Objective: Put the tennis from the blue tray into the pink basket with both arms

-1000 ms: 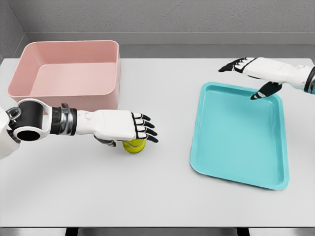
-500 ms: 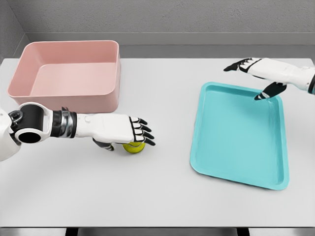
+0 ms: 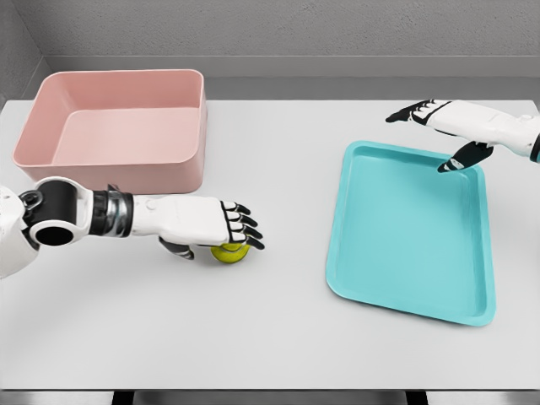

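Observation:
The yellow-green tennis ball (image 3: pixel 230 252) rests on the white table, between the pink basket (image 3: pixel 118 173) and the blue tray (image 3: pixel 405 228). My left hand (image 3: pixel 216 240) lies flat right over the ball, hiding its top. The fingers are stretched out past it and the thumb hangs down on its left side, so the hand is open and does not enclose the ball. My right hand (image 3: pixel 427 135) hovers open over the tray's far right corner, holding nothing. Nothing lies in the tray.
The pink basket stands at the far left of the table, just behind my left forearm (image 3: pixel 101 213). The table's front edge (image 3: pixel 270 390) runs along the bottom of the view. A grey wall (image 3: pixel 278 34) closes the back.
My left hand has sunk lower over the ball and pulled slightly back to the left. The right hand has drifted to the right, away from the tray's middle. The ball has stayed put.

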Tool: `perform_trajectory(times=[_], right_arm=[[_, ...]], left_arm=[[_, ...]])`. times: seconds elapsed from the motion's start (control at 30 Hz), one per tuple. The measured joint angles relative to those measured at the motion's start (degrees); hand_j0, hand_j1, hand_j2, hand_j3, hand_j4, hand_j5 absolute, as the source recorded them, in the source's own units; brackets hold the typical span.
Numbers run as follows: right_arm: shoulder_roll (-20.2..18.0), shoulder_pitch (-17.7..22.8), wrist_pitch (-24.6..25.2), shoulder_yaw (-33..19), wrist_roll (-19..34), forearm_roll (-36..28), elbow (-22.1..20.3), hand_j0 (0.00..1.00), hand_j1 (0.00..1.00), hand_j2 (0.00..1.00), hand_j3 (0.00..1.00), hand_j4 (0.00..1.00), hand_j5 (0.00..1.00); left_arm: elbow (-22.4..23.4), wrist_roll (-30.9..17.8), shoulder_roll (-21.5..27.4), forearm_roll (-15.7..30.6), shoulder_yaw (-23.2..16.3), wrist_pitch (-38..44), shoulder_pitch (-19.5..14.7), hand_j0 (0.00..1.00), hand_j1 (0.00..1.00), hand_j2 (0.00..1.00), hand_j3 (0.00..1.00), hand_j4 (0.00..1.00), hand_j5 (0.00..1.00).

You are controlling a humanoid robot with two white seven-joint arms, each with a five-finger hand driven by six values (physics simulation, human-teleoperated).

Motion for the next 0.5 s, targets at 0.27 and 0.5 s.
perform_trajectory(times=[0.27, 0.5], right_arm=[[0.48, 0.7, 0.0, 0.14, 0.01, 0.02, 0.05, 1.0, 1.0, 1.0, 1.0, 1.0, 1.0], [0.54, 0.88, 0.0, 0.11, 0.0, 0.01, 0.04, 1.0, 1.0, 1.0, 1.0, 1.0, 1.0]], left_arm=[[1.42, 0.12, -1.0, -0.21, 0.0, 0.0, 0.0, 1.0, 1.0, 1.0, 1.0, 1.0, 1.0], [1.73, 0.17, -1.13, -0.35, -0.07, 0.0, 0.18, 1.0, 1.0, 1.0, 1.0, 1.0, 1.0]])
